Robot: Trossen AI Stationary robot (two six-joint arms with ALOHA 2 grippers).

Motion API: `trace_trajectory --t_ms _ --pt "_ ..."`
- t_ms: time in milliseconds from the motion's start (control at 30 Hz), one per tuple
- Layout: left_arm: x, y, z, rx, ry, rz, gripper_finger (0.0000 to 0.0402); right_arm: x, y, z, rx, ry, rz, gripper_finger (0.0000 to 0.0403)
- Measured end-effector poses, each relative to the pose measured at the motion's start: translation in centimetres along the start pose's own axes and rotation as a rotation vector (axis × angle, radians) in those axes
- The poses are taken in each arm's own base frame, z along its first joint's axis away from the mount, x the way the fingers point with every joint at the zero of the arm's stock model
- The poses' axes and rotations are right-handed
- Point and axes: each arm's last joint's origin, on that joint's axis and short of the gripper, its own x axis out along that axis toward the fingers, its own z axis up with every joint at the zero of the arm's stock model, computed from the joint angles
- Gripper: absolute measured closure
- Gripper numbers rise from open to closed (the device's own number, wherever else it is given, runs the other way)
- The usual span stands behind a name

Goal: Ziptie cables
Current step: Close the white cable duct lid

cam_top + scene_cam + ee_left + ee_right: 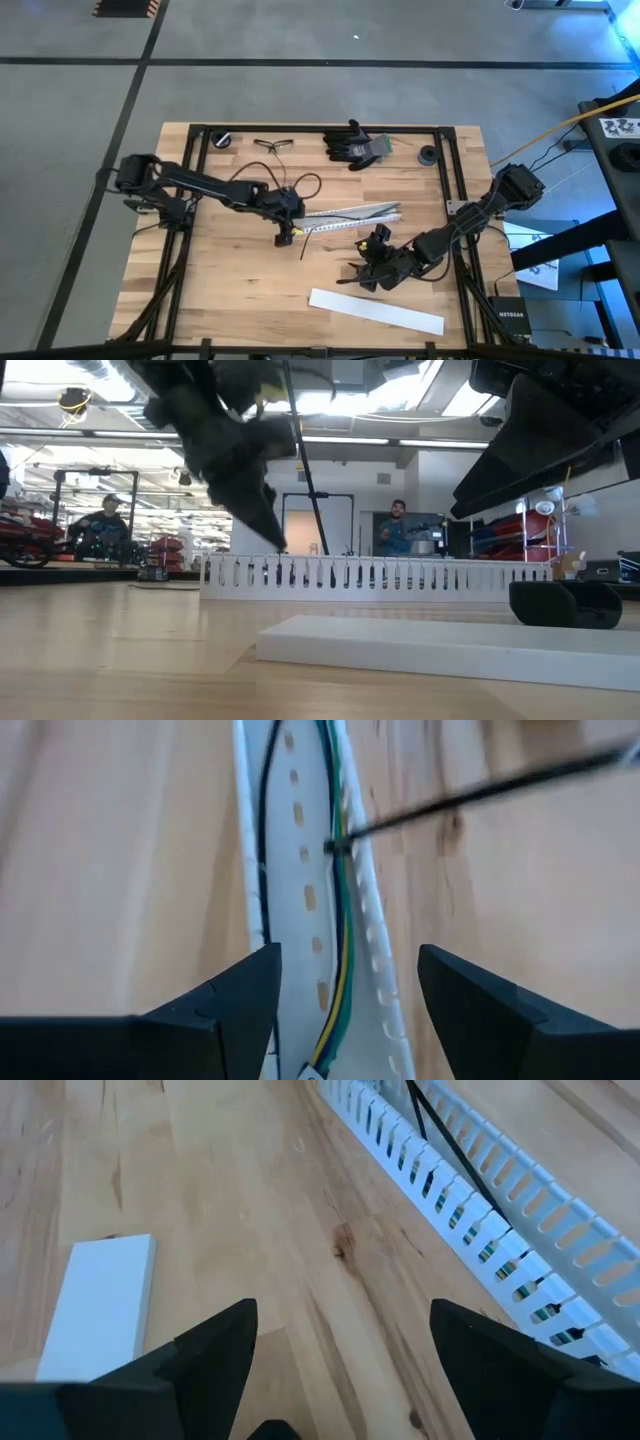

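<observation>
Both arms are dark, jointed and slim, with thin black cables trailing along them. The left claw (345,1010) has two black wedge-shaped fingers with flat faces; the right claw (340,1365) has the same matte black wedges.

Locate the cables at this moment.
The cables lie inside the white slotted duct at the table's middle in the high view, directly under the open left claw.
</observation>
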Motion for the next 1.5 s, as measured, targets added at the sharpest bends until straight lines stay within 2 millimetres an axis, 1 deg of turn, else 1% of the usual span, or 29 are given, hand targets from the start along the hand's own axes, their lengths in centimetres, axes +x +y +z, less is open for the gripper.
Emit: trace_trajectory --t_ms 100,300,433,533,600,667,733,900,933,967,1100,1233,1333,1500 --pt "1.0 0.0 -0.4 -0.007 0.031 -0.001 0.0182 0.0 0.0 0.0 0.006 0.002 0.002 0.0118" --pt "2.3 0.0 -1.0 -0.007 0.067 0.009 0.0182 0.0 0.0 0.0 0.010 0.007 0.006 0.0118" --pt "2.3 -0.2 -0.9 -0.001 0.058 0.007 0.0182 0.0 0.0 0.0 0.006 0.002 0.002 0.0118" --pt "2.3 -0.8 -1.4 0.053 0.103 -0.006 0.0185 0.0 0.1 -0.1 0.000 0.015 0.017 0.0118" --pt "2.2 -1.2 -1.7 0.089 0.139 -0.013 0.0196 0.0 0.1 0.0 0.001 0.017 0.023 0.0118" --pt "2.1 -1.7 -2.1 0.118 0.172 -0.012 0.0217 0.0 0.1 -0.1 0.000 0.020 0.025 0.0118" --pt "2.1 -2.2 -2.2 0.148 0.187 -0.010 0.0249 0.0 0.1 -0.1 0.000 0.022 0.027 0.0118" --pt "2.0 -3.1 -2.5 0.182 0.201 -0.021 0.0360 0.0 0.1 -0.1 -0.001 0.022 0.028 0.0118" --pt "2.0 -3.3 -2.6 0.192 0.208 -0.023 0.0379 0.0 0.1 -0.1 -0.001 0.023 0.028 0.0118" --pt "1.9 -3.5 -2.6 0.200 0.216 -0.023 0.0389 0.0 0.1 -0.1 -0.001 0.024 0.030 0.0118" --pt "1.6 -4.5 -3.5 0.240 0.300 -0.045 0.0392 -0.1 0.3 -0.1 -0.007 0.071 0.074 0.0118" --pt "1.0 -5.7 -4.4 0.268 0.376 -0.063 0.0400 -0.5 0.6 0.4 -0.019 0.117 0.095 0.0118" --pt "0.8 -6.1 -4.6 0.228 0.393 -0.061 0.0393 -0.7 0.8 0.8 -0.040 0.129 0.088 0.0118" --pt "0.9 -5.9 -4.5 0.100 0.387 -0.041 0.0370 -0.8 0.9 1.1 -0.058 0.127 0.091 0.0118"
